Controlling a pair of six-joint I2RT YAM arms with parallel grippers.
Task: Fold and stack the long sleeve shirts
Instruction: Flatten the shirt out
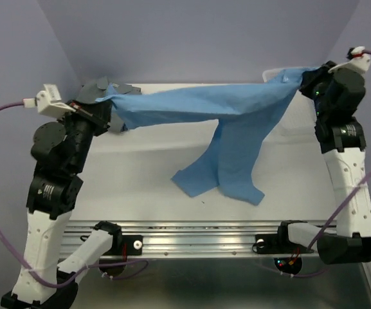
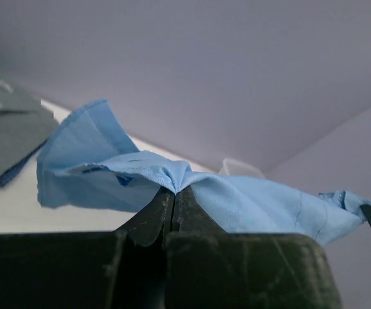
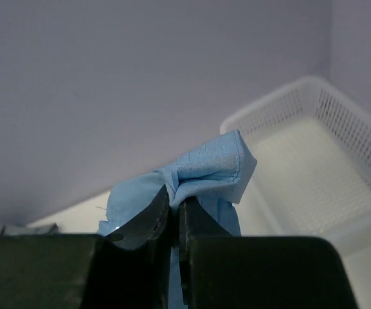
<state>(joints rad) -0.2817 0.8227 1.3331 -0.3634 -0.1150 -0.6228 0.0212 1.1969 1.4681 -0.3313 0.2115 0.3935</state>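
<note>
A light sky-blue shirt (image 1: 236, 122) hangs stretched in the air between both grippers, its lower part and a sleeve drooping onto the white table (image 1: 140, 174). My left gripper (image 1: 112, 122) is shut on its left end; the left wrist view shows the cloth (image 2: 249, 199) pinched at the fingertips (image 2: 174, 190). My right gripper (image 1: 308, 80) is shut on the right end; the right wrist view shows a hemmed fold (image 3: 211, 167) clamped between the jaws. A grey-green shirt (image 1: 101, 89) lies at the back left, and shows in the left wrist view (image 2: 8, 122).
A white mesh basket (image 3: 314, 161) stands at the back right, behind my right gripper. A metal rail (image 1: 198, 235) runs along the table's near edge. Purple walls enclose the back and sides.
</note>
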